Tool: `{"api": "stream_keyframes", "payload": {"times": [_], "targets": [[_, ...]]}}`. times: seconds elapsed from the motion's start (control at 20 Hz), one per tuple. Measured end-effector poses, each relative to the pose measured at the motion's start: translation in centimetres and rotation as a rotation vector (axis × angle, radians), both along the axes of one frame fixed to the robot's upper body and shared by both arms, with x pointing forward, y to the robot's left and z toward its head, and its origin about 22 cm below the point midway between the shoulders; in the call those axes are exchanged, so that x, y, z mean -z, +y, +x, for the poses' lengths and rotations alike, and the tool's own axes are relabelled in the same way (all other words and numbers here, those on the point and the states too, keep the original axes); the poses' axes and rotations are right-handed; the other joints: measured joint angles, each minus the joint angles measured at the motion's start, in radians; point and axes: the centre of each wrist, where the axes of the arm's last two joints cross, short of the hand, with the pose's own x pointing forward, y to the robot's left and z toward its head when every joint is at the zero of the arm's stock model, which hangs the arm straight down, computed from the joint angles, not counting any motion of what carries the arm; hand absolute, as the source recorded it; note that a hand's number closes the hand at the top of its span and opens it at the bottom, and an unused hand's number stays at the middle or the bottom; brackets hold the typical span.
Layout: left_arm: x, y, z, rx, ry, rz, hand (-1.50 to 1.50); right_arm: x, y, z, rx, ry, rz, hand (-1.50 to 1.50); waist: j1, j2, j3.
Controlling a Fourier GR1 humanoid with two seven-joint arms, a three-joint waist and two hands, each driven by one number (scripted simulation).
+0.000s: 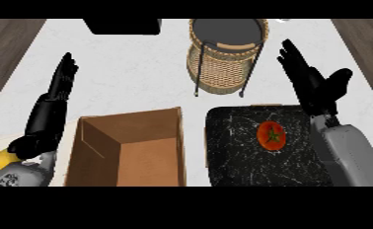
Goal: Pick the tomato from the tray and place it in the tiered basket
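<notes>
On the dark speckled tray (233, 166) at the counter's (138, 70) front right, the tomato (272, 135) sits near the tray's middle, stem up, untouched. Nothing holds it. The tiered basket (222, 60), a wicker cylinder in a thin black wire frame, stands behind the tray toward the counter's back edge, well apart from the fruit.

Risks from here, as a judgement: the tomato is round and could roll across the tray if fingers nudge it off-centre before closing. The right forearm already overlaps the tray's right edge, so a low descent might bump the rim and shift the tray. On the carry, the basket's upright wire posts and narrow top opening could catch the hand or the tomato, and a release made too high might bounce the fruit out.

The right hand (310, 85) hangs beyond the tray's back right corner, fingers straight and spread, thumb out to the right, empty, with nothing between them. It lies past the tomato, not above it. The left hand (59, 82) rests near the counter's left edge, fingers straight and pointing away, also empty. 1 open cardboard box (128, 149) sits left of the tray, and a black object (122, 25) lies at the back edge.
</notes>
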Motion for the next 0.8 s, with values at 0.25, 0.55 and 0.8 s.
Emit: {"api": "stream_keyframes", "payload": {"times": [0.25,0.55,0.8], "targets": [[3.1,2.7,-1.9,-0.103,0.219,-0.042,0.00,3.6,-0.5,-2.6,0.069,-0.103,0.294,1.50,-0.013,0.021,0.015],[6.9,5.3,-4.9,-0.205,0.493,-0.112,0.00,6.9,-0.3,-6.3,0.307,-0.395,0.568,-1.50,-0.054,0.021,0.023],[7.3,6.7,-5.2,-0.216,0.573,-0.136,0.00,12.3,-2.2,-11.8,0.533,-0.275,0.200,-1.50,-0.038,0.029,0.012]]}}
